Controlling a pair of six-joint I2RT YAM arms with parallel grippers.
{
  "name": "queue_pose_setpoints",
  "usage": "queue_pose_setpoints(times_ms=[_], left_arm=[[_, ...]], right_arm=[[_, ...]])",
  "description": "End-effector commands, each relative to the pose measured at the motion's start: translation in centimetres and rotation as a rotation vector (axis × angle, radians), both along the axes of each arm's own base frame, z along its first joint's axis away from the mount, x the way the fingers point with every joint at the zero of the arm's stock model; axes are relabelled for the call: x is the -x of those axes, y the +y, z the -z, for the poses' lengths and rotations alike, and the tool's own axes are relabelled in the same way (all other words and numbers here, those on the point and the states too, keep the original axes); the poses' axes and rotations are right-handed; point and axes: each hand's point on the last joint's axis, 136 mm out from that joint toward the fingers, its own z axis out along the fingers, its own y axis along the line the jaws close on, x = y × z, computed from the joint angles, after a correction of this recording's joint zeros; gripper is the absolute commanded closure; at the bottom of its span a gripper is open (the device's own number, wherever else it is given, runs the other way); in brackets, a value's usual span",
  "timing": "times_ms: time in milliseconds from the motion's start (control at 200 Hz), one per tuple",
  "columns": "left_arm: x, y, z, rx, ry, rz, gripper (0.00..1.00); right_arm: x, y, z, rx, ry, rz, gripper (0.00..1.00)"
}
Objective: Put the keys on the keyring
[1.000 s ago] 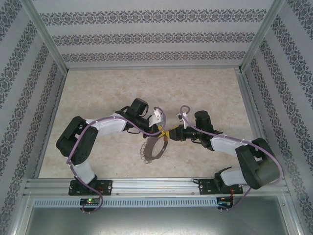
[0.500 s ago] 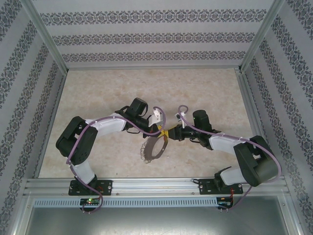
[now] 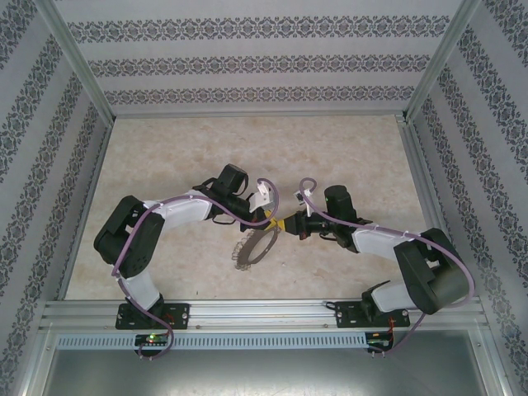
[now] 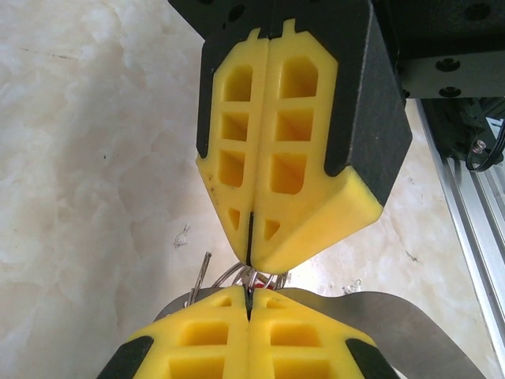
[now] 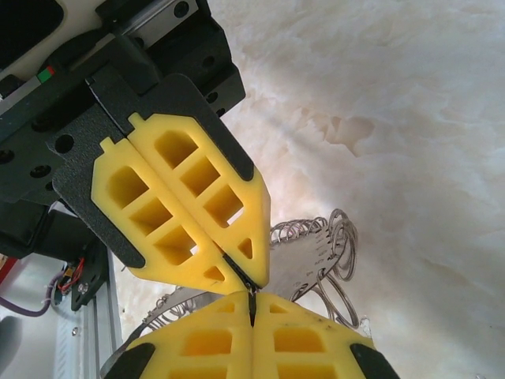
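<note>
The keyring (image 3: 252, 247), a grey hoop edged with wire loops, hangs tilted above the table from the point where both grippers meet. My left gripper (image 3: 272, 221) is shut on its rim; in the left wrist view the grey band (image 4: 394, 316) runs behind my shut left gripper (image 4: 248, 294). My right gripper (image 3: 289, 224) is shut too, tip to tip with the left gripper (image 5: 248, 276), right at the ring's loops (image 5: 304, 260). What its jaws pinch is hidden. A red speck, perhaps the keys (image 4: 263, 284), peeps between the tips.
The pale marble-look table (image 3: 247, 148) is walled by patterned panels at the back and sides. An aluminium rail (image 3: 264, 313) with both arm bases runs along the near edge, close below the ring.
The right gripper has gone from partly open to shut and edged left against the left gripper's tip. The keyring has swung slightly left. The left gripper stayed shut.
</note>
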Motion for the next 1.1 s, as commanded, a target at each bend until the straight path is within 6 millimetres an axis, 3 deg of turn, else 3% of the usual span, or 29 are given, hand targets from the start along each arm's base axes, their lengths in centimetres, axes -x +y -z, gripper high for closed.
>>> queue_pose_setpoints(times_ms=[0,35,220,440,530,550,560,809,1094], left_arm=[[-1.4,-0.7,-3.6,0.08,-0.073,-0.031,1.0],[-2.0,-0.6,-3.8,0.081,-0.078,-0.064,0.99],[-4.7,0.8,-5.8,0.112,-0.199,-0.243,0.71],[-7.9,3.5,-8.7,0.116,-0.359,-0.489,0.5],[-9.5,4.8,-9.8,0.1,-0.395,-0.611,0.17],[-9.8,5.0,-10.0,0.095,-0.401,-0.63,0.03],[-9.9,5.1,-10.1,0.093,-0.402,-0.639,0.01],[-12.4,6.4,-9.7,-0.008,-0.273,-0.735,0.0],[-10.8,5.2,-9.9,0.038,-0.028,-0.55,0.0]], right_arm=[[-0.6,0.3,-1.5,-0.001,-0.055,-0.004,1.0],[-0.6,0.3,-1.6,0.001,-0.059,-0.003,1.0],[-0.8,0.0,-1.9,0.015,-0.061,0.008,1.0],[-1.4,-0.1,-2.3,0.025,-0.07,0.011,1.0],[-1.9,-0.2,-2.6,0.026,-0.077,0.008,1.0],[-2.0,-0.2,-2.7,0.025,-0.078,0.008,1.0],[-2.1,-0.2,-2.7,0.025,-0.081,0.007,1.0],[-3.6,0.3,-3.9,0.03,-0.118,-0.042,1.0],[-5.5,0.4,-6.2,0.017,-0.105,-0.134,1.0]])
